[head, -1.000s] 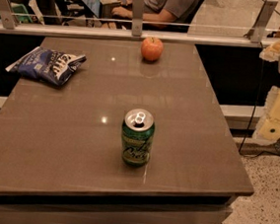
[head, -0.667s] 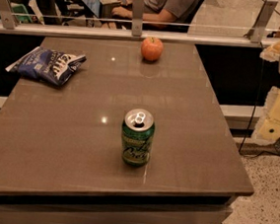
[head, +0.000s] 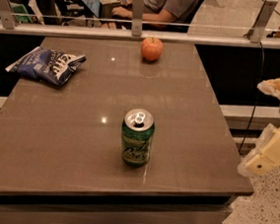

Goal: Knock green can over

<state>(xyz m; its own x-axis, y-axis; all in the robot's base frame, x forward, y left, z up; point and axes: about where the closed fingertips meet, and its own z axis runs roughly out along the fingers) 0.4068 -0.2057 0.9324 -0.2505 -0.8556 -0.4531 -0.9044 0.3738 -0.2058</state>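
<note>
The green can (head: 137, 136) stands upright on the brown table (head: 68, 132), near its front middle, with pale script lettering and a silver top with a pull tab. My gripper (head: 263, 154) is the pale cream piece at the right edge of the view. It hangs beyond the table's right side, about level with the can and well apart from it.
A blue-and-white chip bag (head: 47, 64) lies at the table's left rear. An orange-red apple (head: 151, 48) sits at the rear middle. A rail with a glass partition (head: 138, 32) runs behind the table, with a seated person beyond it. Speckled floor lies to the right.
The pale arm and gripper at the right have moved lower and slightly left, toward the table's edge. The can, apple and bag have not moved.
</note>
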